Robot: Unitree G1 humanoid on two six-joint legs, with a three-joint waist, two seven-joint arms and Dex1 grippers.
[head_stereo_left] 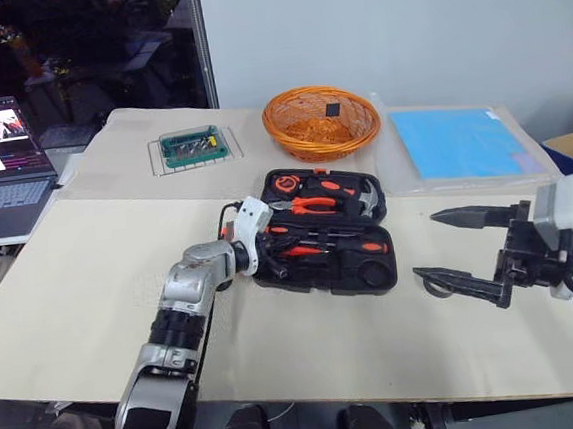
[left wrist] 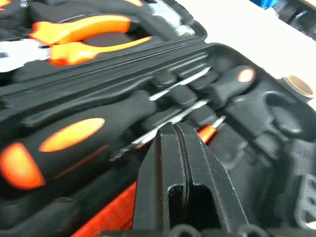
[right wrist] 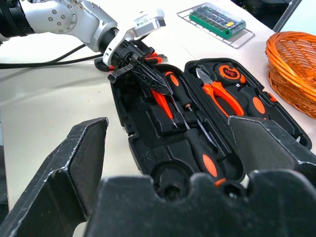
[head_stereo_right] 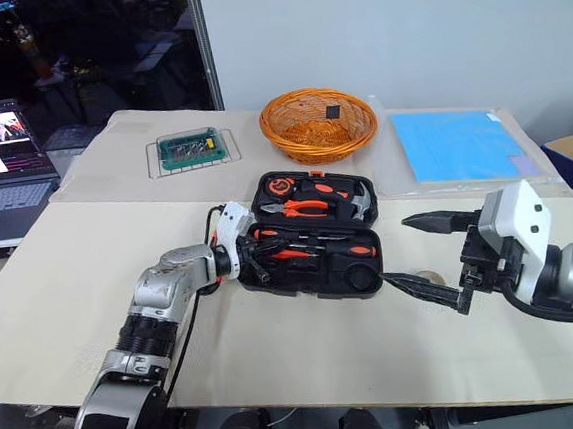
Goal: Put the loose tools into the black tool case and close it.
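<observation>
Case, tool, black moulded plastic (head_stereo_left: 320,234): lay open on the counter (head_stereo_left: 93,292), lid half toward the orange woven basket (head_stereo_left: 320,121), both halves flat so the recesses faced up for loading.

Pliers, orange-handled (head_stereo_left: 309,204), and hammer, steel-headed (head_stereo_left: 369,201): seated in the lid half.

Screwdrivers, black-and-orange-handled (right wrist: 200,148): two lay head to tail in the near half, shafts toward each other. Slim all-orange screwdriver (right wrist: 162,104): lay alongside them, just under that hand's tips.

Tape roll, small tan (left wrist: 298,85): stood on the counter just beside the case's rim, judged not yet stowed.

Left hand (right wrist: 143,75): fingers pressed together on nothing, tips low over the near half, probably to nudge a tool down into its slot.

Right hand (head_stereo_left: 455,250): fingers spread wide, empty, held above the counter beside the case's right end, likely waiting clear.

Utility knife: not made out.
</observation>
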